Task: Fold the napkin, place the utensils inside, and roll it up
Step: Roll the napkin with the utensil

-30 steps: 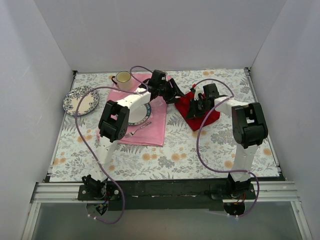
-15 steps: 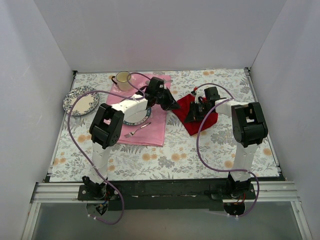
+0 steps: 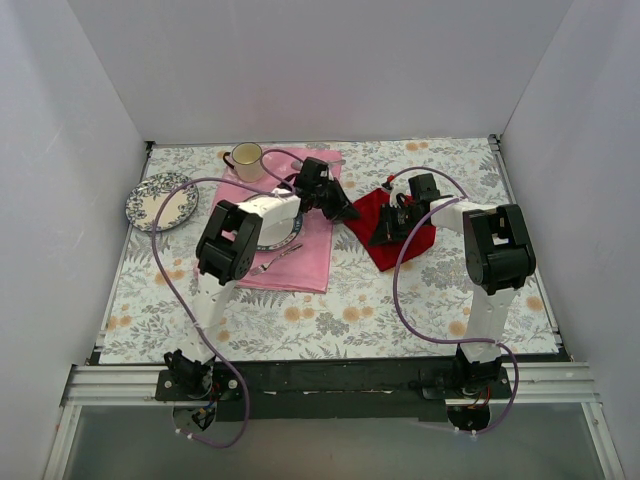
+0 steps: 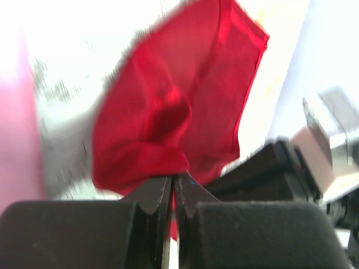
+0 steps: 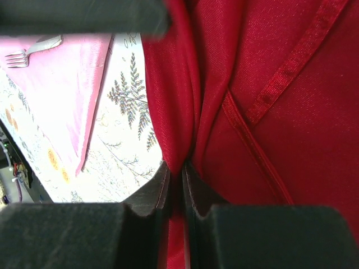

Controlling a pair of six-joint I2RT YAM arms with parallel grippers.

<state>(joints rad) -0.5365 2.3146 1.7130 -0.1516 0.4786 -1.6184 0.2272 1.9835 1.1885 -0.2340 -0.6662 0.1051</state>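
Pinching bunched napkin (image 4: pixel 179 101) (one fold each): left hand (image 4: pixel 173 188), right hand (image 5: pixel 182 176).

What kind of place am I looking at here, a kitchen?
Probably a lab booth staged as a dining table: plain white walls around a flowered tablecloth, a patterned plate, a mug and two robot arms.

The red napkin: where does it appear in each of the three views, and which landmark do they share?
Top external: napkin right of centre.
Left wrist: napkin in the middle, blurred.
Right wrist: napkin fills the right half.
Shared landmark: the pink cloth, left of it in every view.
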